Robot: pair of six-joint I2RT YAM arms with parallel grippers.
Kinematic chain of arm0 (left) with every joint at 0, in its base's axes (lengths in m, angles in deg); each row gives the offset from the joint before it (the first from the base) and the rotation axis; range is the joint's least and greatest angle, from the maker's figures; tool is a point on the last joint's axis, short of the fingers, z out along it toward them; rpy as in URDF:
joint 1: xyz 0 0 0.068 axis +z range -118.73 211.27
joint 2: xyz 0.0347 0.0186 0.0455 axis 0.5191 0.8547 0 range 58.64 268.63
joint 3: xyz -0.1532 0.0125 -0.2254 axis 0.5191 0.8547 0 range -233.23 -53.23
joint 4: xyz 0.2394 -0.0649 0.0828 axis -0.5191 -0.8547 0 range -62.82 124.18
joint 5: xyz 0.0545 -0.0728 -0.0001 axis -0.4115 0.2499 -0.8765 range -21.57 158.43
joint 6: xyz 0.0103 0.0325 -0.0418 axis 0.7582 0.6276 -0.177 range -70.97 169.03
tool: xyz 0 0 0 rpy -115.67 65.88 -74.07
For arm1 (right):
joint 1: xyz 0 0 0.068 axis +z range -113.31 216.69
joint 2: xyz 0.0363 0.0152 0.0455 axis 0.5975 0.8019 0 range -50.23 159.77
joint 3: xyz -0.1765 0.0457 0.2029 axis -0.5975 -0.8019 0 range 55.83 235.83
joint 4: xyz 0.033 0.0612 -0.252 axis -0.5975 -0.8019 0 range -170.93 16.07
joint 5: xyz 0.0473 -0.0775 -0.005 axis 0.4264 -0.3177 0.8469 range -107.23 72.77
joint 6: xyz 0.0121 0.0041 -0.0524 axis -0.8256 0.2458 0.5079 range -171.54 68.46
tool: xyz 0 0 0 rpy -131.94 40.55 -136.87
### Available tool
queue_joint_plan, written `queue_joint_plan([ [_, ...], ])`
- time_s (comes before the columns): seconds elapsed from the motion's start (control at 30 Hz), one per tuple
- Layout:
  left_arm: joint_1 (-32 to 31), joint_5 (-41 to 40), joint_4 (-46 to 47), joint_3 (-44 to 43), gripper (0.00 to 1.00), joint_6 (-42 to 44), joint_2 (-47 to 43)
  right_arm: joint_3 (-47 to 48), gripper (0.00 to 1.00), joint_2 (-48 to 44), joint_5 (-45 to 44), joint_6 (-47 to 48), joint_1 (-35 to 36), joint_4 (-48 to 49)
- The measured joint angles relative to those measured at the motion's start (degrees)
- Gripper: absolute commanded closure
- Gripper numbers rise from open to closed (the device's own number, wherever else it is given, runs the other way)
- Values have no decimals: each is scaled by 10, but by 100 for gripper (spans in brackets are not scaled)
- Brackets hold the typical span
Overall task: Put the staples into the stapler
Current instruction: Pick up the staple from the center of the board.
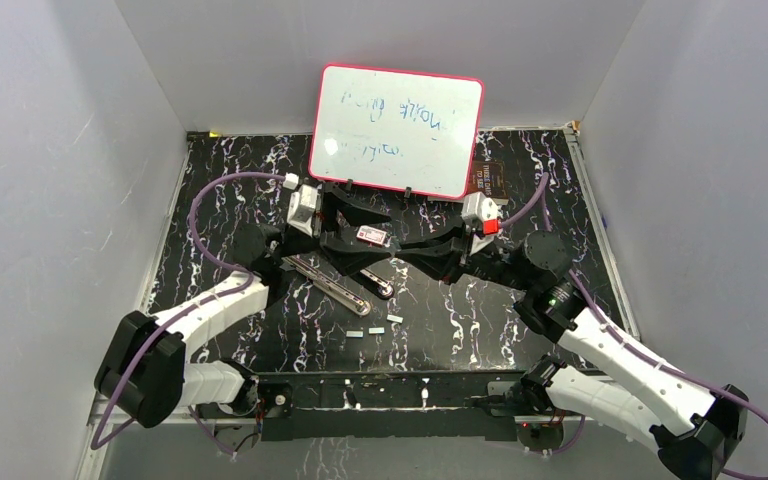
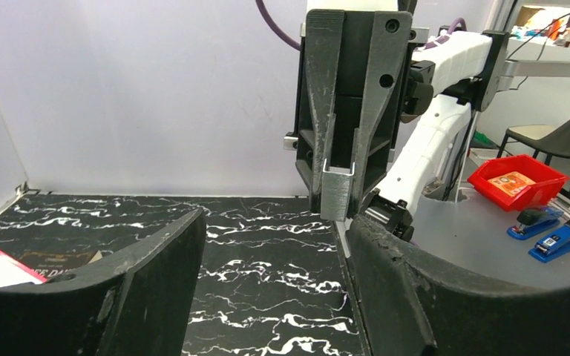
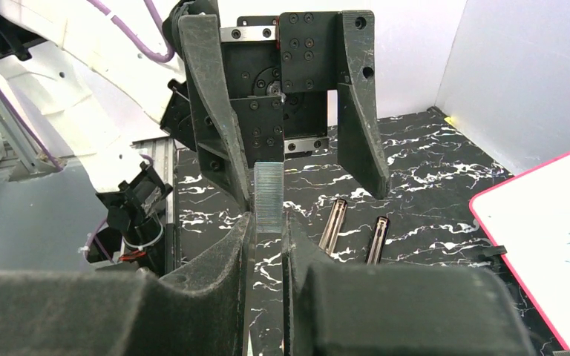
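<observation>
My right gripper [image 3: 267, 222] is shut on a silvery strip of staples [image 3: 269, 194] that sticks out past its fingertips, held above the table. In the left wrist view that strip [image 2: 338, 191] shows end-on. My left gripper [image 2: 274, 252] is open and empty, facing the right gripper tip to tip; one finger [image 3: 211, 111] is close beside the strip. From above, both grippers [image 1: 385, 238] [image 1: 407, 250] meet at the table's middle. The black stapler [image 1: 332, 285] lies open on the table below them, its two halves [image 3: 332, 226] spread and the rail showing. Three loose strips [image 1: 375, 329] lie nearer the front.
A small white box with a red label [image 1: 371, 235] shows by the left gripper's fingers from above. A red-framed whiteboard [image 1: 397, 130] leans on the back wall, with a dark card [image 1: 487, 180] beside it. Grey walls close the left, right and back sides.
</observation>
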Motion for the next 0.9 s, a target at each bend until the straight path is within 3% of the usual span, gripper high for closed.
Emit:
queue_joint_plan([
  [0.23,-16,2,14,-3,41,-21,2,5,100,7,6,5,0,-13],
  [0.4,-23,5,22,-3,53,-38,2,5,100,10,6,5,0,-21],
  [0.9,-29,8,26,-8,61,-72,4,5,100,10,-2,5,0,-25],
])
